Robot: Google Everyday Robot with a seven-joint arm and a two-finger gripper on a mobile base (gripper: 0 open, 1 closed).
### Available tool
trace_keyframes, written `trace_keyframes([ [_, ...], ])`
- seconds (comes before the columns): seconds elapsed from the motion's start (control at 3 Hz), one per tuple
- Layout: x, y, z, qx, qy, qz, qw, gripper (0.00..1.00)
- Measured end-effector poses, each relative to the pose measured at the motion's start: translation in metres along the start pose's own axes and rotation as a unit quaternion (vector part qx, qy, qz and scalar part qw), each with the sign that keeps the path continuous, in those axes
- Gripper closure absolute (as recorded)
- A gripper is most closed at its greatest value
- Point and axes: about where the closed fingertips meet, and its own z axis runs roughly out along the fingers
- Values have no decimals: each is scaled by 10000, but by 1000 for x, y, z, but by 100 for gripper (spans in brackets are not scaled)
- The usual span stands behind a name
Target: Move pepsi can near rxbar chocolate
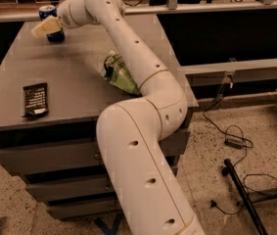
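From my station I see the gripper [46, 26] at the far left corner of the grey table [74, 58], directly in front of the pepsi can [47, 11]. Its pale tip covers the middle of the can, so only the silver top with a blue band and a piece of the blue bottom are visible to me. The logo I cannot see. Whether the gripper is spread, pressed together or pinching the can, I cannot tell from this angle; I also cannot tell if it touches the can or is only before it. The can stands upright on the table, near the back edge.

The rxbar chocolate [35, 100] lies flat near the front left edge, well apart from the can, with its white label patch toward me. The lettering is too small for me to read.

The green snack bag [118, 75] lies around the middle of the table, and its right part is hidden behind the white arm [128, 43], which crosses the whole table and fills the lower middle of the view. Under the table top there are drawers [45, 158]; they are closed, so I cannot see anything inside them. On the floor at right lie black cables [233, 136]; a black metal leg runs out of the view at the right edge
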Motion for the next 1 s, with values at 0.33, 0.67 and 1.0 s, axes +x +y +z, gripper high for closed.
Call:
trace_keyframes([
  [0.33,5,-9,6,149,-145,156,9997,0],
  [0.67,9,-8,15,122,-362,295,9988,0],
  [1.0,11,-5,18,74,-452,326,9984,0],
])
